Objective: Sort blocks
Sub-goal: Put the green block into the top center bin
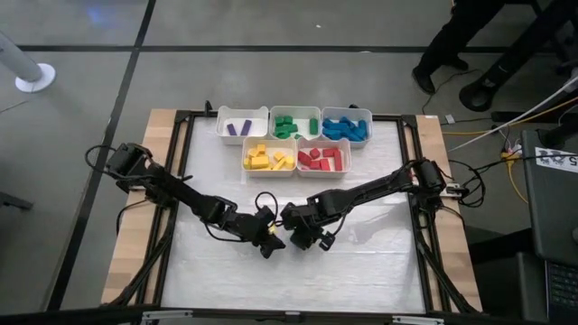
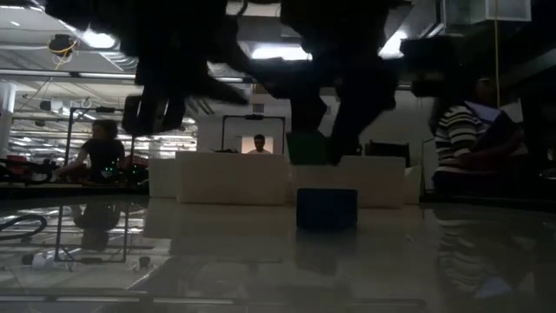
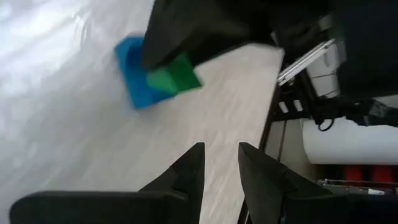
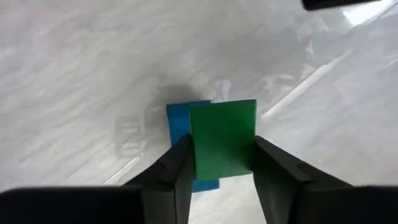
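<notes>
Green block (image 4: 222, 140) is sitting nearest the right wrist camera — the right gripper (image 4: 221, 163) is pinching it between its fingers, just above a blue block (image 4: 180, 124) resting on the table near centre. Low view is showing the green block (image 2: 307, 148) lifted clear of the blue block (image 2: 327, 209). Left gripper (image 3: 221, 163) is hovering just beside them, fingers nearly together and holding nothing.

Five white bins (image 1: 293, 138) are sitting at the far edge, already holding purple, green, blue, yellow and red blocks — sort looks nearly done, these two being the only blocks I can see outside them.

Risks, as I'm judging it: both arms are crowding one spot, so a swing could knock them together or nudge the blue block; the grip looks to be sitting at the block's lower end, so it could twist out.

Table (image 1: 361, 262) is looking pale and glossy, throwing reflections. Room behind is dim, with people sitting and standing beyond the far edge.
</notes>
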Available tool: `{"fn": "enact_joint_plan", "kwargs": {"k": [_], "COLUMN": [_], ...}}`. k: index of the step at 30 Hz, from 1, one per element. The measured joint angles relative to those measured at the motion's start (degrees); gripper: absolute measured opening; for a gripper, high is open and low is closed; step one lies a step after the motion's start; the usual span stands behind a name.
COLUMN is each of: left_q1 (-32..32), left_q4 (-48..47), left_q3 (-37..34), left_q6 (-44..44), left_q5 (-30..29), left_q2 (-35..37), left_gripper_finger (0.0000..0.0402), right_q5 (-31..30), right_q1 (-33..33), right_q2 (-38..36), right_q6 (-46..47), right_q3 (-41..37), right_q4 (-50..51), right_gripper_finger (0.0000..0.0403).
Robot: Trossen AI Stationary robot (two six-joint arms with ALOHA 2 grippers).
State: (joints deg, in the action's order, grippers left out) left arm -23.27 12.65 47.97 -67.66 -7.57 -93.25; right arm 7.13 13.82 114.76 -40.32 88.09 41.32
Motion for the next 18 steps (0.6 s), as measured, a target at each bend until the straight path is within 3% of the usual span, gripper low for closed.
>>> {"fn": "enact_joint_plan", "kwargs": {"k": [11, 18], "left_q1": [-0.4, -2.3], "left_q4": [-4.3, -12.1], "left_q3": [0.0, 0.0], "left_q6": [10.2, 19.1], "left_q5": [-3.9, -7.1], "left_q2": [13.5, 26.1], "left_gripper_finger": [0.0086, 0.0086], "right_q5": [-2.3, -9.9], "right_q1": [-6.4, -14.8], "right_q2": [-0.7, -0.8], "right_q6": [-0.5, -0.5], "right_q3": [11.6, 20.3], "right_q4": [9.9, 13.8], "right_gripper_finger": [0.0141, 0.0142]}}
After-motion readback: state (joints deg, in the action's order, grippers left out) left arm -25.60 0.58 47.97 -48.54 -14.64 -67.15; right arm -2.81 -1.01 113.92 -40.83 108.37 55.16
